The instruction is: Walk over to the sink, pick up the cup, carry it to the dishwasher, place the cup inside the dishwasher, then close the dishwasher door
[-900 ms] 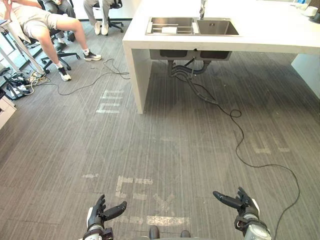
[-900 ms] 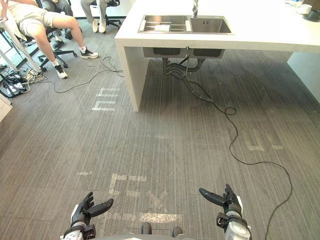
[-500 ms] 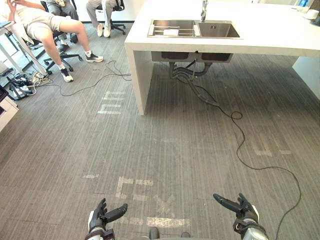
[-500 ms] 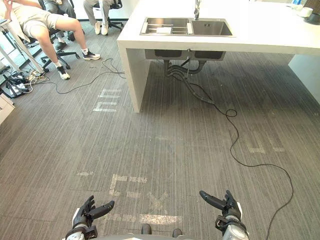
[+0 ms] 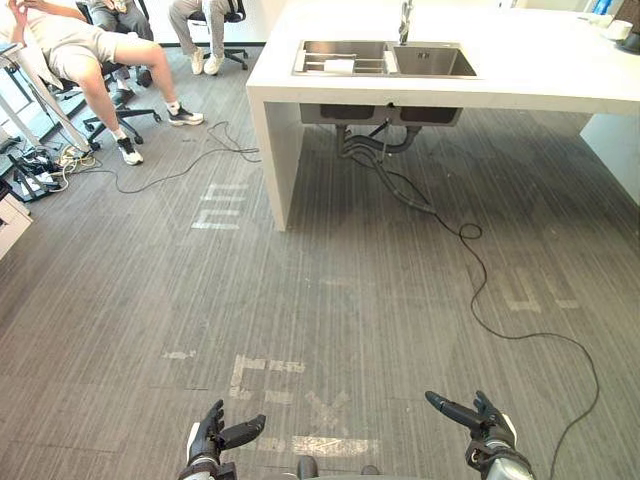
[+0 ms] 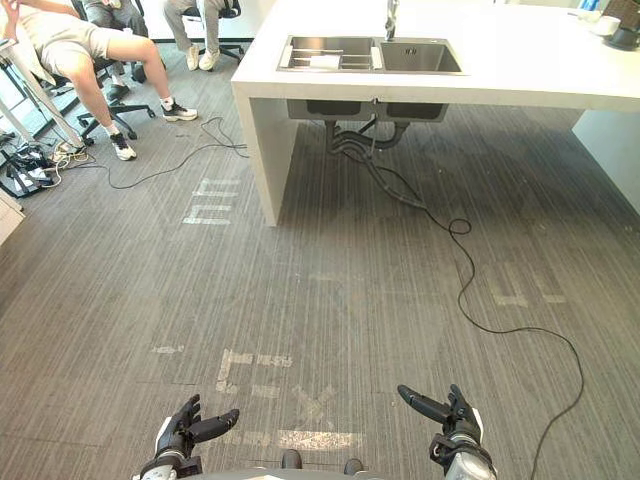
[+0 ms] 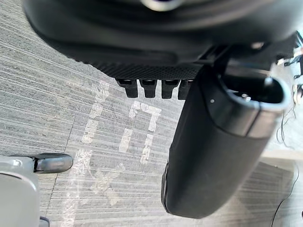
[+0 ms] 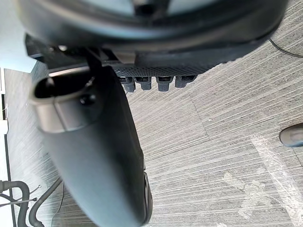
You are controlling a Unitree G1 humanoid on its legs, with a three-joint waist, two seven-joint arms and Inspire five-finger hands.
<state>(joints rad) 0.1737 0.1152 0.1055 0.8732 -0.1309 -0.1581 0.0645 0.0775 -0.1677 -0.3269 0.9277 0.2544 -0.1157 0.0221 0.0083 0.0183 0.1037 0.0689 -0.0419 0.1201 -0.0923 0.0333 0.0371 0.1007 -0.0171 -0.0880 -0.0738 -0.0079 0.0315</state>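
Far ahead, a steel double sink with a tap is set in a white counter. On a rack in its left basin lies a small white object; I cannot tell if it is the cup. My left hand and right hand hang low over the grey floor near me, both open and empty, thumbs pointing inward. The left wrist view has my left hand's thumb over bare floor. The right wrist view has the right thumb likewise.
People sit on office chairs at the far left, with cables trailing on the floor. A black cable runs from the pipes under the sink across the floor to the right. The counter's white side panel reaches the floor.
The whole picture has shifted slightly, so the camera has moved. Both hands sit a little lower in view, and the left hand is slightly further right; both remain open and empty.
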